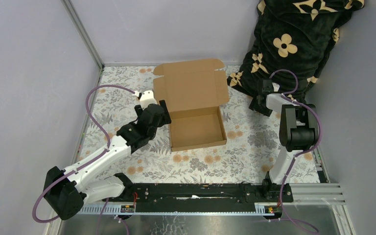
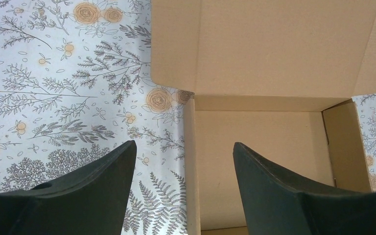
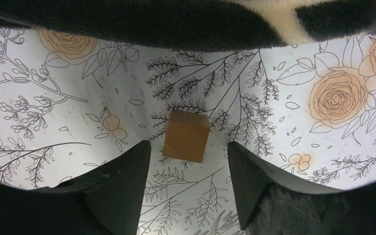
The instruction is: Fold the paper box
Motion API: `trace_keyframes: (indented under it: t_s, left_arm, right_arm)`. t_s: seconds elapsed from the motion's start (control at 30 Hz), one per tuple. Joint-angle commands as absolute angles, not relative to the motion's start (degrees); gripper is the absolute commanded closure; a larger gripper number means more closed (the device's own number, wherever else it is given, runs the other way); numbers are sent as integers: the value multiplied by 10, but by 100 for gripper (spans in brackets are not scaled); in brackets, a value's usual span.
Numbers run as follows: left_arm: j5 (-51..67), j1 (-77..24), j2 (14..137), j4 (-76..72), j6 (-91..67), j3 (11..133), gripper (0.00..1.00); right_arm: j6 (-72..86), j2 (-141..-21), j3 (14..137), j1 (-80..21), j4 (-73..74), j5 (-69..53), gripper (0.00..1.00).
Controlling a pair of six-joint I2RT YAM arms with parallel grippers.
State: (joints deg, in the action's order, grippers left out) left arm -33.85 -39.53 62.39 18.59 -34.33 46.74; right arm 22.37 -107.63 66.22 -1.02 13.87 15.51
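The paper box [image 1: 198,129] is plain brown cardboard, its shallow tray standing formed on the floral cloth. Its lid [image 1: 191,85] lies open toward the back. My left gripper [image 1: 165,116] sits at the tray's left wall, open. In the left wrist view the left gripper [image 2: 183,144] straddles that wall [image 2: 191,171], one finger outside over the cloth and one over the tray's floor [image 2: 259,142]. My right gripper [image 1: 258,104] hangs far right of the box, open and low over the cloth. The right gripper [image 3: 188,144] has a small brown square piece [image 3: 186,135] just ahead of its fingertips, untouched.
A black blanket with cream flowers [image 1: 293,44] is heaped in the back right corner, and its edge [image 3: 176,24] lies just beyond my right gripper. Grey walls [image 1: 29,73] close in the left, back and right. A black rail [image 1: 200,191] runs along the near edge.
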Motion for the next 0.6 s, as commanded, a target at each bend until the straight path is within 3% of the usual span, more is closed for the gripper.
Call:
trace_keyframes:
  t_s: [0.0,0.2,0.37,0.57]
  left_arm:
    - [-342,-395,619,187,-343,461,21]
    - [-338,-395,619,189,-345,461,21]
    - [-335,-395,612,194,-346,460,21]
    - [-323,-396,610,191,-345,457,21]
  right_arm:
    - [228,-1078,689,-12,126,164,36]
    - [230,-1084,690,-12,123,174,45]
    - [229,-1072,680,-12,118,183,71]
    - [228,-1030,645,-13,112,171,77]
